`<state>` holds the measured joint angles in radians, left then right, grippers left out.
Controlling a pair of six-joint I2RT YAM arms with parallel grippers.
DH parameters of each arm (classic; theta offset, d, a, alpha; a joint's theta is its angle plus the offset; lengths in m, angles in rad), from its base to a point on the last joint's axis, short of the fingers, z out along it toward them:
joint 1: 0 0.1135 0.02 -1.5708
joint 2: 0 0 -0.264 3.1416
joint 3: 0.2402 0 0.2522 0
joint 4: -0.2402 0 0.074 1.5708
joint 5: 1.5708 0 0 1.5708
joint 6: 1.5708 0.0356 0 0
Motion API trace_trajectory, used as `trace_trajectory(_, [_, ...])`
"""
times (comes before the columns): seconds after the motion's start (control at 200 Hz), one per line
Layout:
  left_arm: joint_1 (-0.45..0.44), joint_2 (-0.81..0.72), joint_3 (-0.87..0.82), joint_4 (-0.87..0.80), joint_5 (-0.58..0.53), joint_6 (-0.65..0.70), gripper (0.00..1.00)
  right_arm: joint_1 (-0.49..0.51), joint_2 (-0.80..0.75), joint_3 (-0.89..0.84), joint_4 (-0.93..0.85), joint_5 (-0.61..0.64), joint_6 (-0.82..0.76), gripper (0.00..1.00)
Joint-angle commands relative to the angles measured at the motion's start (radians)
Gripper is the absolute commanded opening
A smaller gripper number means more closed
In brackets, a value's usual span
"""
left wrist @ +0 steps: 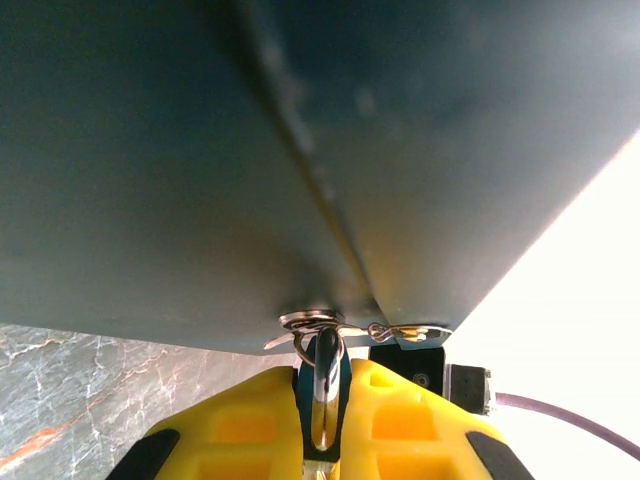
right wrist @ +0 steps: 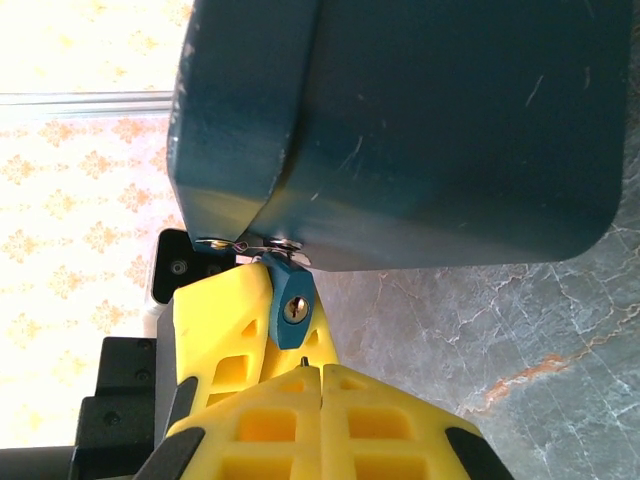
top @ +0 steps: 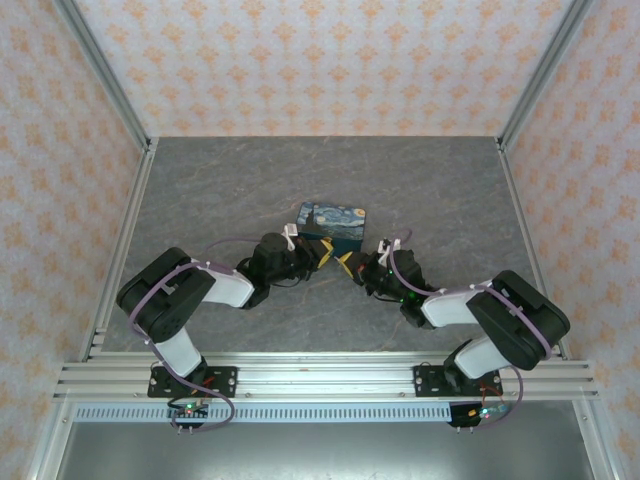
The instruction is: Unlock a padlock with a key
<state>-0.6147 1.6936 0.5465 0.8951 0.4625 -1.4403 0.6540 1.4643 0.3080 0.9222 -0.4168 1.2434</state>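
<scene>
On the grey marble-patterned table (top: 220, 200), a little past its middle, lies a deep box (top: 335, 224) whose lid carries a print of a painting with a night sky, dark blue with yellow swirls; I cannot read any writing on it. Both arms reach to the near side of this box and their yellow fingers almost meet there. The left gripper (top: 328, 254) is closed on the padlock (right wrist: 291, 306), a small one with a blue body. In the left wrist view the silver shackle (left wrist: 322, 395) stands between the two yellow fingers (left wrist: 240, 430) and goes up to the metal hasp (left wrist: 310, 320) at the edge of the dark teal box. In the right wrist view the lock sits against one finger of the left gripper (right wrist: 225, 320), just under the corner of the box, and its brass keyhole (right wrist: 295, 311) looks toward the camera. The right gripper (right wrist: 320, 385) is just below the padlock, its tip very near the blue body. Its fingers are pressed together along one thin seam, so it is closed, but whether a key sits between them I cannot tell. The walls around have a pale wallpaper (top: 300, 60) with small orange ornaments
</scene>
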Motion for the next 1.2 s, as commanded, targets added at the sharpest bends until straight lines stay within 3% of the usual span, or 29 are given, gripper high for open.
trace_trajectory(0.0, [0.002,0.002,0.035,0.053,0.024,-0.006,0.00,0.007,0.003,0.029,-0.003,0.024,-0.043,0.00])
trace_trajectory(1.191, [0.002,-0.014,0.022,0.037,0.033,0.000,0.00,-0.012,0.008,0.065,-0.063,0.038,-0.078,0.00])
